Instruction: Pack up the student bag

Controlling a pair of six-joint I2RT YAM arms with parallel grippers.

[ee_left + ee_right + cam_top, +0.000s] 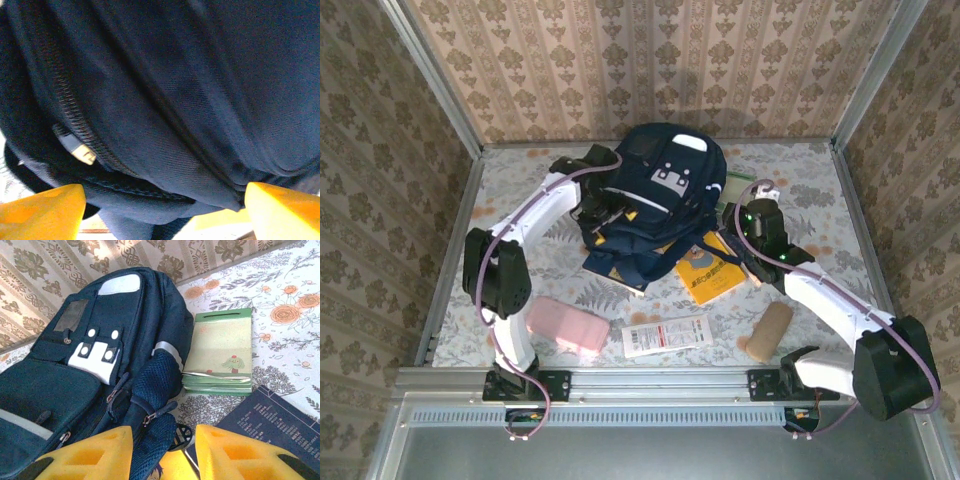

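1. Yellow fingers point(45, 212) of the left gripper point(165, 202) stand spread wide against the student bag point(655, 195). Dark cloth bulges between them and nothing is pinched. The zip puller point(80, 151) sits just above one finger. Closing here would likely catch a loose fold instead of the puller, and that fold could slip free.
2. The right gripper point(164, 440) is partly spread at the opposite side of the bag. A lobe of the mesh pocket point(155, 382) lies between its fingers without filling the gap, so I see no clamp. A pull on that stretchy mesh could drag the whole bag rather than open it.
3. The bag lies front up on the bench point(820, 200), between the two grippers. It looks limp, so its mouth may sag shut when something is pushed in.
4. The green notepad point(220, 352) lies just beside the bag's mesh side, and the navy booklet point(270, 427) is near it. If the bag slides, either could be shoved or ridden over.
5. Count:
   - one bag and two grippers
   - one green notepad and one navy booklet
   - one yellow booklet point(708, 272) at the bag's near corner
   - one pink pouch point(567, 325), one white packet point(665, 336) and one tan roll point(767, 331), all well nearer the arms than the bag
   - a flat edge showing under the bag's near side, which I cannot identify
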